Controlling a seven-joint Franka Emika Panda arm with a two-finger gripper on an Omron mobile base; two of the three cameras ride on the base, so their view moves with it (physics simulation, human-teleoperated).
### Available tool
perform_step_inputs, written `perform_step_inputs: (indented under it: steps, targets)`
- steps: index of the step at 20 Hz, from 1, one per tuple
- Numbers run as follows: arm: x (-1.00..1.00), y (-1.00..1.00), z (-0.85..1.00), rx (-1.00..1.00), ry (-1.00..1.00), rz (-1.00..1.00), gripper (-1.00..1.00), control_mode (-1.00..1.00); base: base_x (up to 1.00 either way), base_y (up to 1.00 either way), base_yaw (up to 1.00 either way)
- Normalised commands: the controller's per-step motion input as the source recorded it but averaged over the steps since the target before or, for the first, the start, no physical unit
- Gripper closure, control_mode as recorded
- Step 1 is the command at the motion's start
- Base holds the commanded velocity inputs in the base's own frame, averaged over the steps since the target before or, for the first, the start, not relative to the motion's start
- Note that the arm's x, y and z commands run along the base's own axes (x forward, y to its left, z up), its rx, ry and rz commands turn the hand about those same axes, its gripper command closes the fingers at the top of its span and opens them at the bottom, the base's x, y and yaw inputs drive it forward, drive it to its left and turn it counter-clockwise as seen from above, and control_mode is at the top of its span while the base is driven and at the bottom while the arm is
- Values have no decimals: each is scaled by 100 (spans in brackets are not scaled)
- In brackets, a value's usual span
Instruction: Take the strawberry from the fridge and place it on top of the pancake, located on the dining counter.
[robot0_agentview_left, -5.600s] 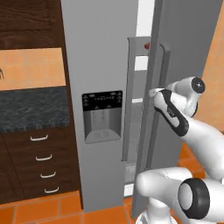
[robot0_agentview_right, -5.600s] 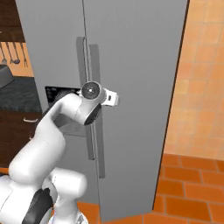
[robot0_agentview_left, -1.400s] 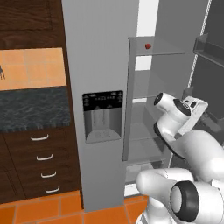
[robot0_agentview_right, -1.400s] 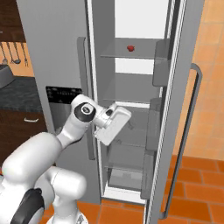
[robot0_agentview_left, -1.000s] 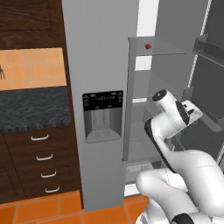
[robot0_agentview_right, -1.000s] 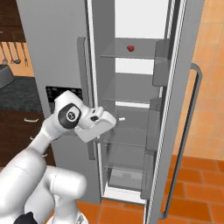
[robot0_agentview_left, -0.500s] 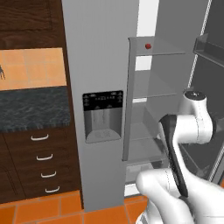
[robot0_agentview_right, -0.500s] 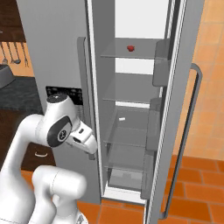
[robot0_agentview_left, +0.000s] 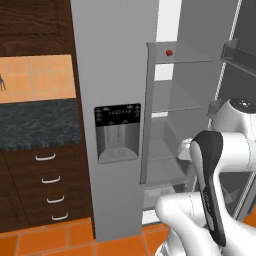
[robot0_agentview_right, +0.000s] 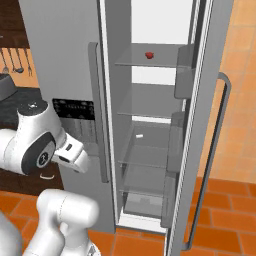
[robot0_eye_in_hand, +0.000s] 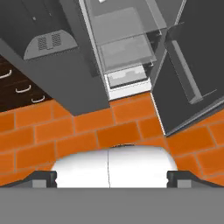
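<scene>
Fridge (robot0_agentview_right: 65, 55) with one strawberry (robot0_agentview_right: 149, 55) on top shelf

The fridge (robot0_agentview_left: 115, 75) runs off the frame's top; its open door (robot0_agentview_right: 210, 125) too.

Fridge (robot0_agentview_right: 65, 55): grey steel, right door swung wide open, glass shelves exposed, left door with dispenser closed. Strawberry (robot0_agentview_right: 149, 55): tiny, red, sitting on the top shelf, well above and beyond the pincer (robot0_eye_in_hand: 109, 178).
</scene>
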Motion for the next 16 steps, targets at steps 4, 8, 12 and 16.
perform_step_inputs:
  steps: [4,8,12,16]
  targets:
    - [-52,43,38,-15,-5,20,-100,-100,0,0,0]
    - [-22,-8,16,-8,0,2,-100,-100,0,0,0]
    - [0,-21,-31,0,-5,0,-100,-100,0,0,0]
    - [0,-5,-18,5,-10,0,-100,-100,0,0,0]
